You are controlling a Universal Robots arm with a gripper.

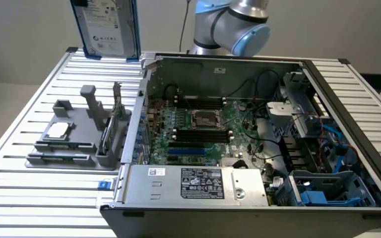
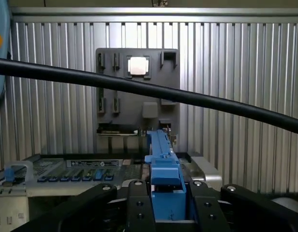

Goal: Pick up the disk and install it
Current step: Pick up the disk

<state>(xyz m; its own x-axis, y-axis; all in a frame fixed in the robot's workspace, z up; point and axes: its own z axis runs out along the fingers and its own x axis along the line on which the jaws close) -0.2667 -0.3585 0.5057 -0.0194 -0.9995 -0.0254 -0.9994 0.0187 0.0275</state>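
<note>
Disk up in the air, pinched edge-on in the gripper!

In the upper left of the exterior view, the disk [image 1: 105, 27] hangs upright above the slatted table [image 1: 38, 89], white label facing the camera and blue rails down its sides. It is clear of the open computer case [image 1: 349, 99] at centre and right. In the wrist view, the gripper [image 2: 169, 212] is clamped narrow on the disk's blue edge [image 2: 163, 159], with a black finger [image 2: 139, 203] pressed against each side. Beyond it lies the grey fixture tray [image 2: 136, 92] with the small square chip [image 2: 138, 65] seated in it, and a black cable [image 2: 211, 104] crosses in front. Inside the case, the motherboard [image 1: 204, 129] sits behind the silver power supply [image 1: 197, 184] at lower centre.
</note>
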